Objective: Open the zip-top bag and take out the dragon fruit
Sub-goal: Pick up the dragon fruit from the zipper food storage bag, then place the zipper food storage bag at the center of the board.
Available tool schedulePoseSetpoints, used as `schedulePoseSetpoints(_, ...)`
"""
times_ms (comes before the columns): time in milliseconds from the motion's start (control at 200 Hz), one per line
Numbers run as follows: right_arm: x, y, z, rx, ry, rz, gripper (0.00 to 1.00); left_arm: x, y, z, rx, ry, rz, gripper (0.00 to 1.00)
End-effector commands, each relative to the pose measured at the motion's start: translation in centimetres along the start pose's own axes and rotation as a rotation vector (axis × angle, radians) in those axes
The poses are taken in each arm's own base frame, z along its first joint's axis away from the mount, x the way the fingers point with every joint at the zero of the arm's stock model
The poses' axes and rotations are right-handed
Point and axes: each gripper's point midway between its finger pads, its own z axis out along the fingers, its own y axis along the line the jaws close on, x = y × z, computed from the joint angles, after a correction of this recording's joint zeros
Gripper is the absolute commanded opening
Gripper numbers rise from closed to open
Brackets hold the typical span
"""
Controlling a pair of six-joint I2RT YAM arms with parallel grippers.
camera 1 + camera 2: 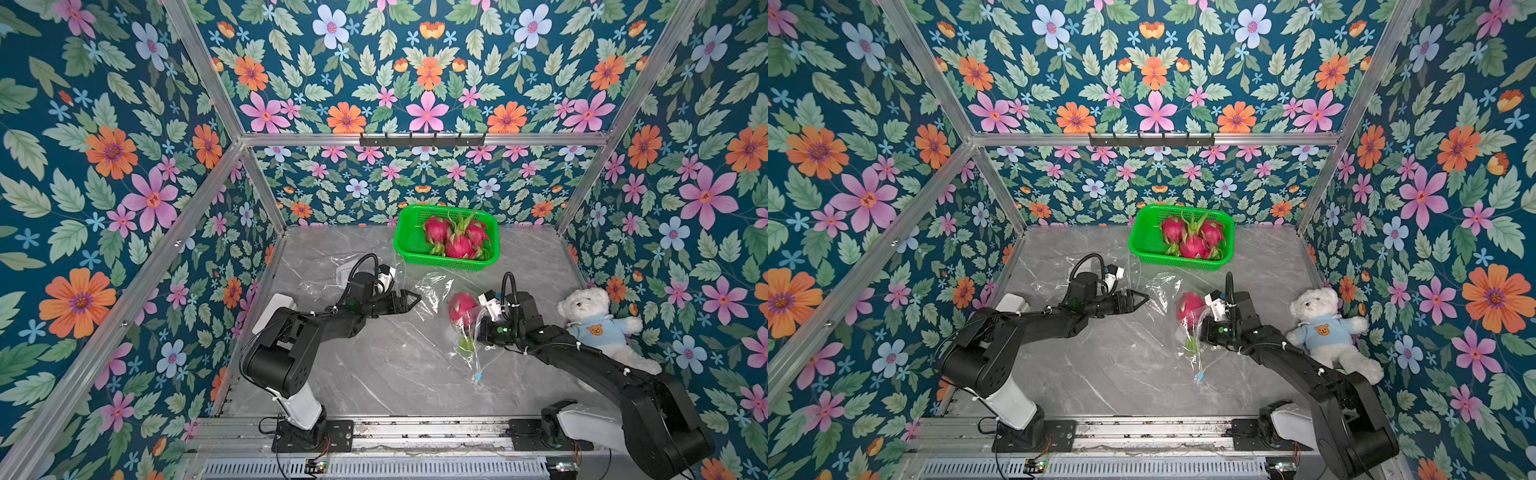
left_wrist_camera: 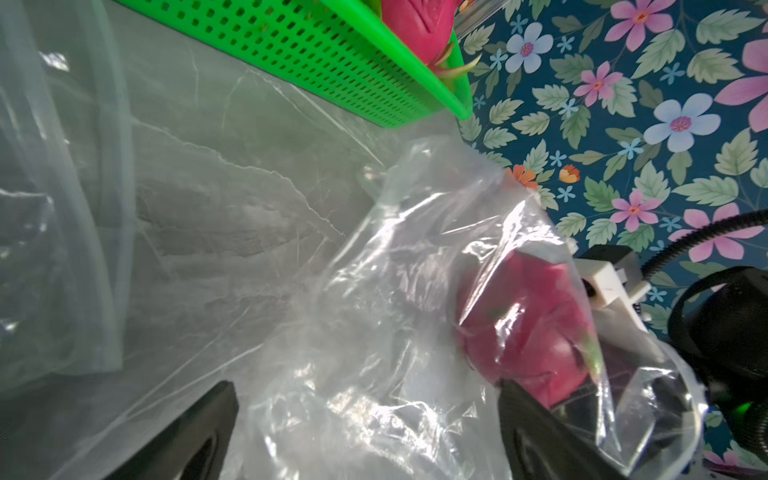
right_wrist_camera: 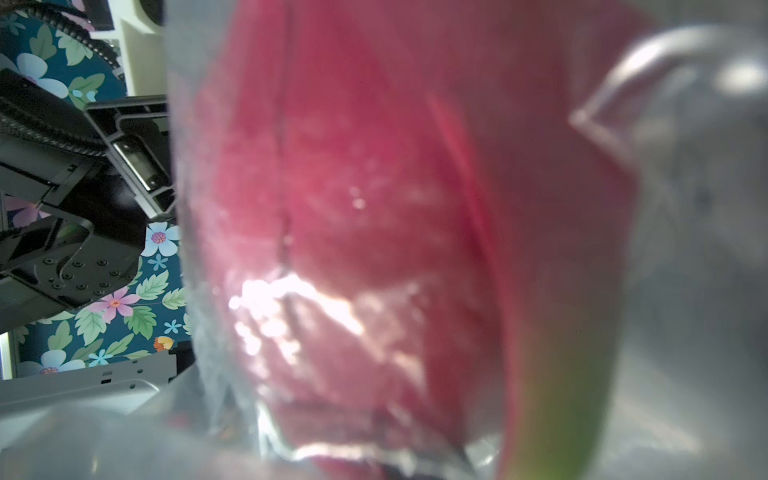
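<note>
Three dragon fruits [image 1: 457, 239] in one basket [image 1: 405, 245]; fourth fruit [image 1: 462, 307] inside the bag [image 1: 432, 286]. Left pincer [image 1: 413, 301] released (right pincer [image 1: 478, 330]: cannot tell).

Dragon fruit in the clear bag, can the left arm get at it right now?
Probably not directly. The left arm holds its jaws open beside the bag, but clear film covers the dragon fruit on that side, and the right arm crowds the other.

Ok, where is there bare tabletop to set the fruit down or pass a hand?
Bare marble tabletop: the near strip in front of the zip-top bag, and the far right corner, between the green basket and the teddy bear. Crowded: the middle, where the left gripper, the bag and the bagged dragon fruit sit close. Loose clear plastic lies left of the basket.
</note>
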Motion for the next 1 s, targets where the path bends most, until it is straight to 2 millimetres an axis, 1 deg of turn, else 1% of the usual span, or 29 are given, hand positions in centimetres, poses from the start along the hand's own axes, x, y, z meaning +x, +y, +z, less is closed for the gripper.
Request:
schedulePoseSetpoints(0,0.7,0.2,-0.5,0.003,0.026,-0.033,0.00,0.2,0.0,0.3,0.013,0.013,0.055,0.99)
schedulePoseSetpoints(65,0.8,0.2,-0.7,0.004,0.025,-0.034,0.00,0.2,-0.5,0.7,0.058,0.025,0.061,0.99)
schedulePoseSetpoints(175,0.6,0.6,-0.9,-0.011,0.018,-0.044,0.00,0.5,-0.8,1.5,0.111,0.046,0.048,0.99)
schedulePoseSetpoints(255,0.4,0.9,-1.1,-0.016,0.010,-0.050,0.00,0.7,-1.0,1.9,0.136,0.054,0.040,0.92)
schedulePoseSetpoints(290,0.4,1.0,-1.1,-0.021,0.008,-0.051,0.00,0.8,-1.0,2.0,0.145,0.055,0.036,0.87)
schedulePoseSetpoints(315,0.4,1.2,-1.2,-0.023,0.006,-0.053,0.00,0.7,-1.2,2.1,0.156,0.054,0.034,0.79)
schedulePoseSetpoints(345,0.3,1.3,-1.2,-0.025,0.004,-0.056,0.00,0.8,-1.3,2.1,0.167,0.055,0.032,0.65)
schedulePoseSetpoints(415,0.1,1.5,-1.3,-0.032,-0.004,-0.063,0.00,0.7,-1.7,2.1,0.194,0.056,0.030,0.38)
schedulePoseSetpoints(455,0.1,1.7,-1.4,-0.038,-0.005,-0.065,0.00,0.6,-1.9,2.2,0.205,0.060,0.029,0.18)
schedulePoseSetpoints(485,0.0,1.8,-1.4,-0.040,-0.007,-0.067,0.00,0.6,-2.0,2.2,0.210,0.062,0.029,0.00)
schedulePoseSetpoints(580,0.0,1.9,-1.6,-0.040,-0.004,-0.066,0.00,-0.1,-1.1,1.6,0.170,0.042,0.031,0.00)
schedulePoseSetpoints(620,0.2,1.9,-1.6,-0.041,0.002,-0.064,0.00,-0.6,-0.2,1.0,0.127,0.029,0.033,0.00)
schedulePoseSetpoints(665,0.3,1.9,-1.6,-0.040,0.006,-0.063,0.00,-1.4,1.4,0.3,0.046,0.013,0.043,0.00)
schedulePoseSetpoints(735,0.5,2.0,-1.7,-0.045,0.010,-0.063,0.00,-2.8,3.7,-1.4,-0.097,-0.024,0.076,0.00)
schedulePoseSetpoints(835,0.6,2.1,-1.6,-0.060,0.016,-0.058,0.00,-5.2,6.2,-4.1,-0.259,-0.099,0.098,0.00)
schedulePoseSetpoints(920,0.8,2.5,-1.5,-0.090,0.029,-0.051,0.00,-7.1,7.6,-6.1,-0.339,-0.168,0.092,0.00)
schedulePoseSetpoints(995,1.0,2.7,-1.3,-0.114,0.044,-0.045,0.00,-8.6,8.2,-7.5,-0.374,-0.231,0.087,0.00)
